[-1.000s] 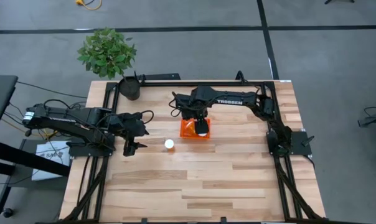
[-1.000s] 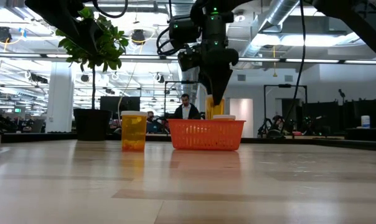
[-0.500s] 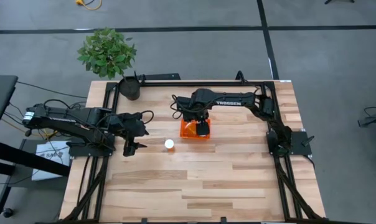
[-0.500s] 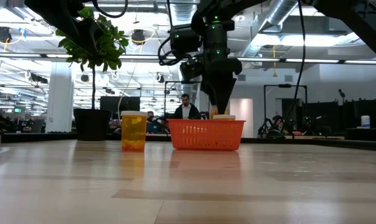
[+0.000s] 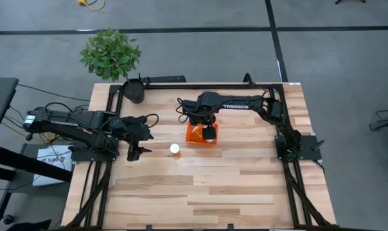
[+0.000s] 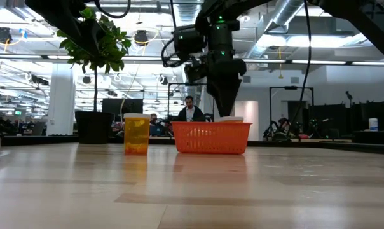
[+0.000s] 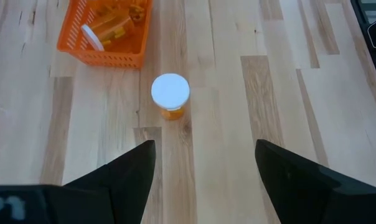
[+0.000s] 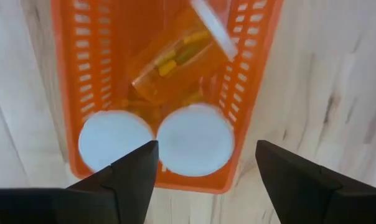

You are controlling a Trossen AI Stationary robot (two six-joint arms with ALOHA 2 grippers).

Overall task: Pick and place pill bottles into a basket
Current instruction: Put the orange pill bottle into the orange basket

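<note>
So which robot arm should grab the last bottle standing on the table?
Probably the left gripper: it is open, empty, facing the pill bottle. The right gripper hangs over the basket.

4 pill bottles: 3 (image 8: 175,59) (image 8: 113,142) (image 8: 195,140) in 1 basket (image 8: 247,81), 1 (image 7: 170,95) outside.

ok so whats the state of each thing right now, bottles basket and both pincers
basket: upright on the table, holding three pill bottles
two bottles in basket: upright, capped
third bottle in basket: tilted, capped
bottle on table: upright, capped, outside the basket
right pincer: open, empty, above the basket
left pincer: open, empty, facing the bottle on table
</note>
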